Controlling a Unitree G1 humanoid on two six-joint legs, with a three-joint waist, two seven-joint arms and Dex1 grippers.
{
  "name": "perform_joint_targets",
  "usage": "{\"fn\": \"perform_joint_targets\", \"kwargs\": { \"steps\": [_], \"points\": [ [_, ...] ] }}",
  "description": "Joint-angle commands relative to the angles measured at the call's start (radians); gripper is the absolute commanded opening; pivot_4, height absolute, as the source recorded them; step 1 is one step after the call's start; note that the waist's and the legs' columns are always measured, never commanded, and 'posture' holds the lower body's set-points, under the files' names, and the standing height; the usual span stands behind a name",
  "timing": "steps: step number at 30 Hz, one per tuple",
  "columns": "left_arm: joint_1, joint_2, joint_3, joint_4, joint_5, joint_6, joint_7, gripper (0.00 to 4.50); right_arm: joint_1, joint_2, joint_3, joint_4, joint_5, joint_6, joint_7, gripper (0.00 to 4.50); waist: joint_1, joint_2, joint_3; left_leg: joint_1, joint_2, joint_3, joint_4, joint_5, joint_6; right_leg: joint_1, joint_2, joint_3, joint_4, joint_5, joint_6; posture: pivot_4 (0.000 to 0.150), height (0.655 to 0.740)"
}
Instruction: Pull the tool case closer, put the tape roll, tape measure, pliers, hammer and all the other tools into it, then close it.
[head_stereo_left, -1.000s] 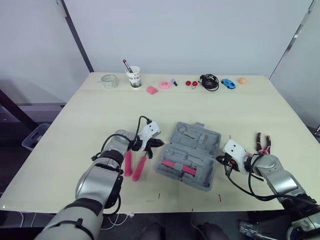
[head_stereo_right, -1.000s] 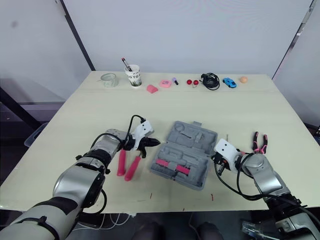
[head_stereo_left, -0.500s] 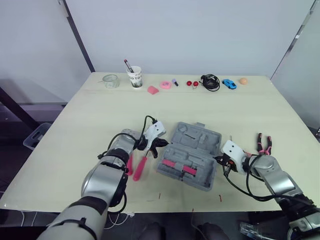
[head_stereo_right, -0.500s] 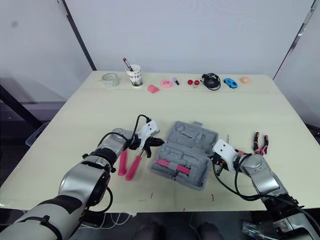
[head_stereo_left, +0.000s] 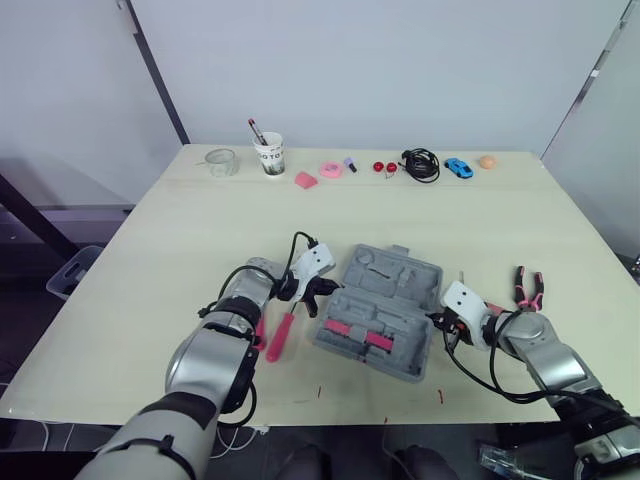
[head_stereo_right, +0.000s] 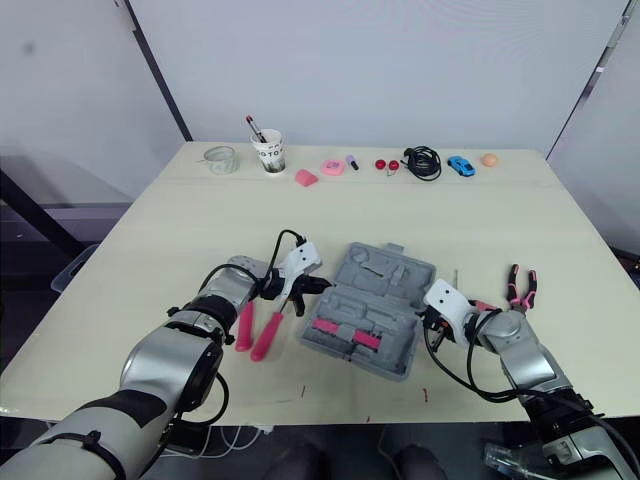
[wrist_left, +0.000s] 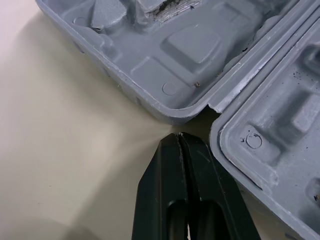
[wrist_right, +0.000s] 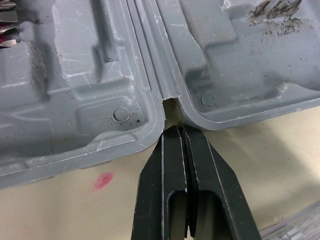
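Left wrist view | left jaws closed (beside open tool case (wrist_left: 165, 55))

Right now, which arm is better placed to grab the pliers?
Probably the right. The pliers lie to the right of the tool case, near the right gripper. The left gripper sits across the case, by the pink-handled tools.

Tool case (head_stereo_left: 380, 310): grey moulded plastic, matt; inside is seen scratched & specked w/ grit. Counter (head_stereo_left: 180, 230): pale, smooth, matt, laminate-like. Left gripper (wrist_left: 178, 137) & right gripper (wrist_right: 181, 129): black plastic, smooth, faint sheen noted. Pliers (head_stereo_left: 527, 287), right of case: pink/black coated grips. Far cup (head_stereo_left: 267, 155): printed paper.
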Motion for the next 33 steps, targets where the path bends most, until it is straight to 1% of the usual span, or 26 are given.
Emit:
{"fn": "perform_joint_targets", "kwargs": {
  "steps": [1, 7, 11, 20, 23, 27, 33],
  "points": [
    [0.0, -0.023, -0.013, 0.012, 0.011, 0.001, -0.045, 0.08, -0.012, 0.005, -0.008, -0.016, 0.004, -0.023, 0.003, 0.0, 0.0, 0.0, 0.0, 0.0, 0.0, 0.0, 0.0, 0.0, 0.0, 0.0, 0.0, 0.0, 0.0, 0.0, 0.0, 0.15, 0.74],
    [0.008, -0.017, -0.019, 0.003, 0.013, 0.021, -0.086, 0.08, -0.01, 0.011, -0.008, -0.003, 0.009, -0.054, 0.01, 0.0, -0.004, 0.0, 0.0, 0.0, 0.0, 0.0, 0.0, 0.0, 0.0, 0.0, 0.0, 0.0, 0.0, 0.0, 0.0, 0.15, 0.74],
    [0.023, -0.01, -0.03, -0.014, 0.017, 0.029, -0.126, 0.08, -0.004, 0.006, 0.002, -0.009, 0.021, -0.046, 0.045, 0.0, -0.008, 0.0, 0.0, 0.0, 0.0, 0.0, 0.0, 0.0, 0.0, 0.0, 0.0, 0.0, 0.0, 0.0, 0.0, 0.15, 0.74],
    [0.05, -0.009, -0.037, -0.079, 0.006, 0.104, -0.233, 0.08, 0.003, 0.002, -0.001, -0.027, 0.022, -0.035, 0.077, 0.0, -0.01, 0.0, -0.001, 0.0, 0.0, 0.0, 0.0, 0.0, 0.0, 0.0, 0.0, 0.0, 0.001, 0.0, 0.0, 0.15, 0.74],
    [0.069, 0.002, -0.047, -0.123, 0.011, 0.115, -0.254, 0.08, 0.0, -0.007, -0.003, -0.033, 0.02, -0.037, 0.088, 0.0, -0.011, 0.0, -0.001, 0.0, 0.0, -0.001, 0.0, 0.0, 0.0, 0.0, 0.0, 0.0, 0.0, 0.0, 0.0, 0.15, 0.74],
    [0.117, 0.021, -0.059, -0.223, 0.004, 0.18, -0.297, 0.08, 0.002, -0.015, -0.004, -0.043, 0.026, -0.039, 0.112, 0.0, -0.011, 0.0, -0.001, 0.001, 0.0, -0.001, 0.0, 0.0, 0.0, 0.0, 0.0, 0.0, 0.001, 0.0, 0.0, 0.15, 0.74],
    [0.198, 0.049, -0.081, -0.401, -0.002, 0.275, -0.292, 0.08, 0.002, -0.017, 0.001, -0.047, 0.028, -0.036, 0.143, 0.0, -0.012, 0.0, -0.001, 0.001, 0.0, -0.002, 0.0, 0.0, 0.0, 0.0, 0.0, 0.001, 0.001, 0.0, 0.0, 0.15, 0.74]
  ]
}}
